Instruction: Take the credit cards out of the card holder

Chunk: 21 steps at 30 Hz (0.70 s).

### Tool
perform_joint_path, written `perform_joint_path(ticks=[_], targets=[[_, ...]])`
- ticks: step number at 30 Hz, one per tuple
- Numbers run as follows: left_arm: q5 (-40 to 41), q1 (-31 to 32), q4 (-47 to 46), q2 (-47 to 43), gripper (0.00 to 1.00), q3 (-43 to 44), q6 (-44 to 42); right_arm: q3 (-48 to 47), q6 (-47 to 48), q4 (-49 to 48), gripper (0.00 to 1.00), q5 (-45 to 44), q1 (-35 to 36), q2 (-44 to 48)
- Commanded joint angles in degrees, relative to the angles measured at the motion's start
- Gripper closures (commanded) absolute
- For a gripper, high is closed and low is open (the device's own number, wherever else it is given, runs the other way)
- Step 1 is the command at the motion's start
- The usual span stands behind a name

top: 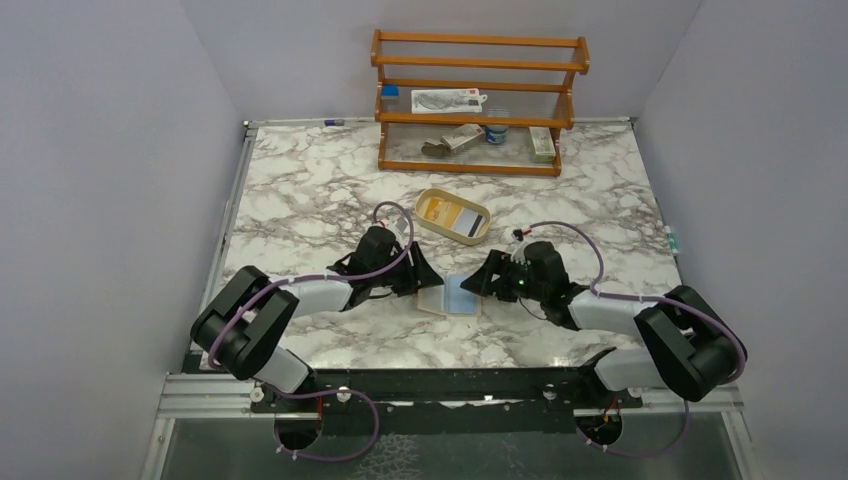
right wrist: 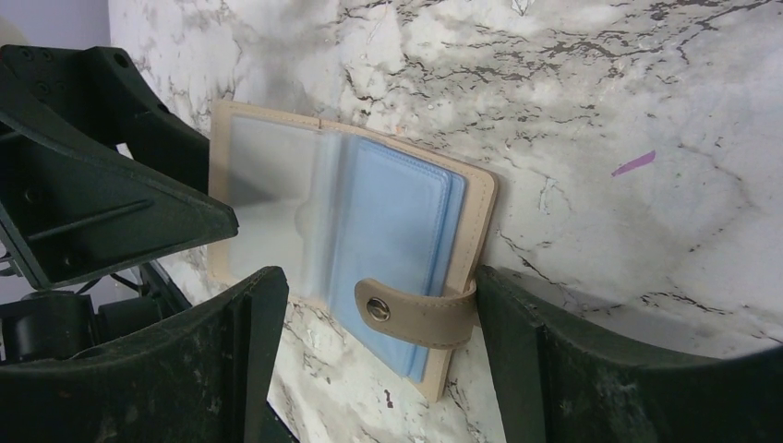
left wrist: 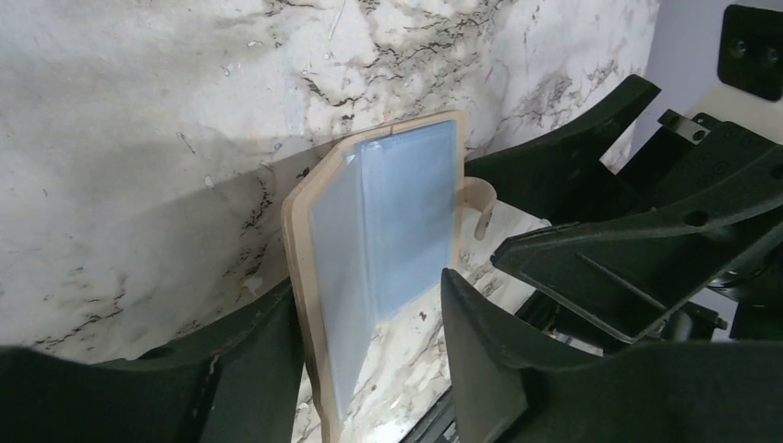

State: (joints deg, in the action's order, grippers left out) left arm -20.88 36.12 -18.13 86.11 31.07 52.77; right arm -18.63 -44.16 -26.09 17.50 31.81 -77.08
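Top external: card holder (top: pixel 450 296) lies open on the marble table (top: pixel 300 190), toward the near edge, midway between the two arms.
left gripper (top: pixel 428 278): low over the table at the holder's left edge, fingers half open, nothing clamped.
left wrist view: the holder's tan cover edge runs up between the two fingers and sits close against one of them. I cannot tell whether they touch. Light blue panel and clear sleeves face the camera.
right gripper (top: pixel 482 282): low at the holder's right edge, fingers set wide apart, nothing pinched.
right wrist view: clear sleeves beside the blue panel. The snap strap (right wrist: pixel 406 312) is folded across the near edge, its bend just beside one finger, possibly touching.
yellow-orange card (top: pixel 437 208): lying in the oval tan tray (top: pixel 450 236), behind the holder.
whitish-grey card (top: pixel 470 221): in the same tray, beside the yellow-orange one, with a dark band along one side.
tray position: on the table past both grippers, apart from the holder.
wooden rack (top: pixel 478 165): at the far edge of the table. A long white packet (top: pixel 448 100) lies on its middle shelf; the other items are too small to name.
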Motion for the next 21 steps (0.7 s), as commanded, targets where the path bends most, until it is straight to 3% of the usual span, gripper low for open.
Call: perform_joint_path(ticks=[1,9,13,21], targets=[[-1.01,0.11,-0.8,-2.86,0.48,-1.01,2.3,1.53,-0.42,0.86,0.2,1.2,0.2,-1.15],[1.94,-2.04,2.09,-7.01,0.57,-2.64,1.62,2.52,-0.31,0.24,0.2,1.61,0.18,-1.51],[1.13,-2.1,1.04,-5.36,0.76,-2.94,2.17,2.61,-0.31,-0.32,0.2,1.84,0.18,-2.11],[1.85,-2.1,2.54,-5.15,0.79,-2.25,1.37,2.88,-0.31,-0.81,0.2,1.99,0.18,-2.55]])
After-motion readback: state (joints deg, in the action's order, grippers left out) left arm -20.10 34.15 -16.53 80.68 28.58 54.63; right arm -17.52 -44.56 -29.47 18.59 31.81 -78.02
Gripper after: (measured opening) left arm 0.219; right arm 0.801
